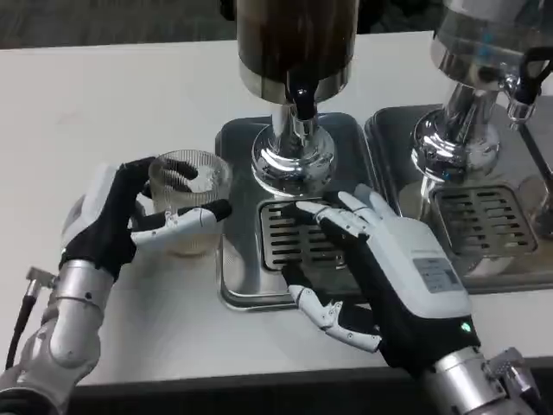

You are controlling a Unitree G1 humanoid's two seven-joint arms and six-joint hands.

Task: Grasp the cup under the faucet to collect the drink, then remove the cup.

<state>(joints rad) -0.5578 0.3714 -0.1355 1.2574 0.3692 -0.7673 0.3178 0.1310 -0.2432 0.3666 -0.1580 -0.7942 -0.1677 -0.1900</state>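
A clear ribbed cup [188, 201] is held just above the white table just left of the steel drip tray [238, 285]. My left hand [121, 216] grips it, thumb across its front and fingers behind its rim. The dark drink dispenser [294, 35] rises at the back, and its black faucet [301, 101] hangs above the slotted grate [294, 233]. My right hand [389, 268] hovers over the grate with its fingers apart, holding nothing.
A second dispenser [475, 52] with its own drip tray [488, 216] stands at the right. The table's front edge runs just below my wrists. Bare white table [104, 95] lies to the left and behind the cup.
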